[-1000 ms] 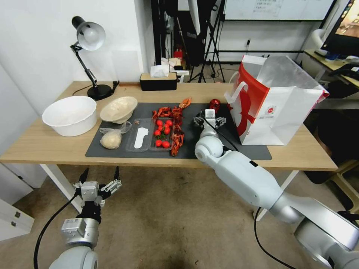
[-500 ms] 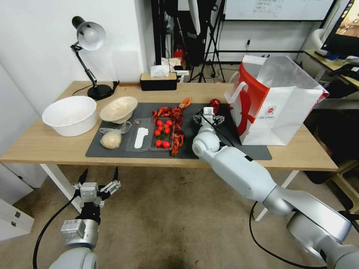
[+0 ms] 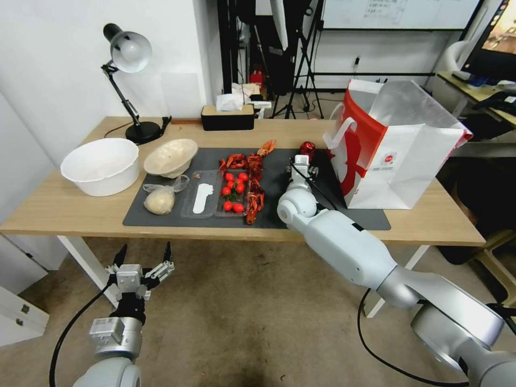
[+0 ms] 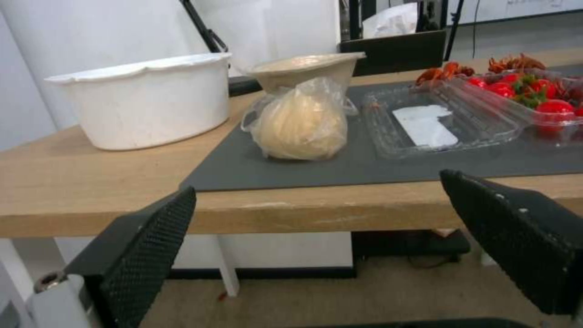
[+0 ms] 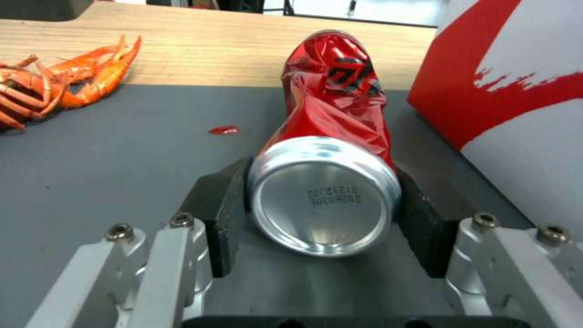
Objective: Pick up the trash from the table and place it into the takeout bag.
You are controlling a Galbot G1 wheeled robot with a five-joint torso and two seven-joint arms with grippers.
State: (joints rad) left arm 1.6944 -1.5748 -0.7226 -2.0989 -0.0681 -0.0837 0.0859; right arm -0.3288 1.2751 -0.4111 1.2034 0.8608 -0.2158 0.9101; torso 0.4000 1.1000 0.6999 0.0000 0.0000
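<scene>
A black desk lamp (image 3: 128, 80) stood at the far left corner of the desk, near the wall. A black tissue box (image 3: 227, 116) with a wooden lid stood at the far edge. A large white tub (image 3: 100, 166) sat on the bare wood at the left. Behind the desk, black tripods (image 3: 301, 59) stood on the floor.
</scene>
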